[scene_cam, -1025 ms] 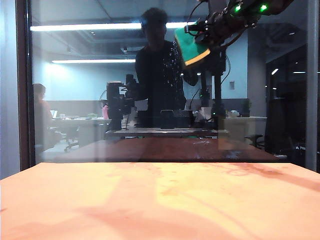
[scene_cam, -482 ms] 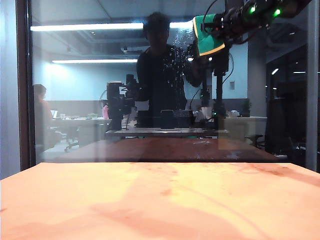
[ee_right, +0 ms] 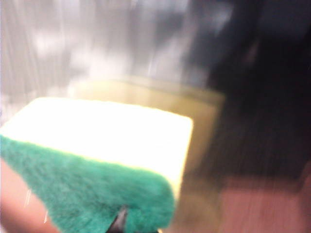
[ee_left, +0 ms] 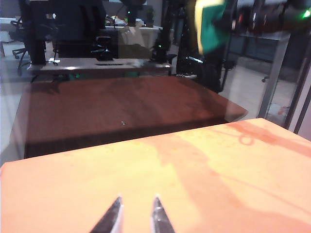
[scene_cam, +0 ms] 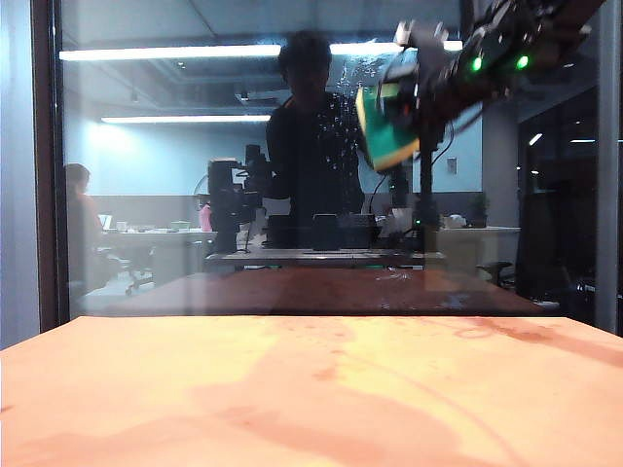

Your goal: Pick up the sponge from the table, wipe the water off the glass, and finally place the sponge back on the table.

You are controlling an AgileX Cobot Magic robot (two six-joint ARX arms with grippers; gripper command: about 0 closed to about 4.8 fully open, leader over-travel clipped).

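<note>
My right gripper [scene_cam: 421, 89] is shut on the sponge [scene_cam: 387, 128], raised high at the right and holding it against the glass [scene_cam: 165, 209]. The right wrist view is blurred; it shows the sponge [ee_right: 107, 145], green layer over cream foam, with one fingertip [ee_right: 120, 219] sunk into the green. Water [scene_cam: 341, 109] speckles the pane just left of the sponge. The orange table [scene_cam: 292, 389] lies far below. My left gripper [ee_left: 137, 213] hovers low over the table [ee_left: 204, 170], open with nothing between its fingers. From that wrist, the sponge [ee_left: 208, 25] appears at the top edge of the view.
A dark frame post [scene_cam: 45, 165] bounds the glass on the left and a grey post [scene_cam: 608, 165] on the right. The pane mirrors a dim office, a standing figure and the robot. Faint reddish stains mark the tabletop.
My right gripper carried the sponge up and right along the glass, then down and left to where it is now, tilting it more upright. The left gripper has stayed still.
</note>
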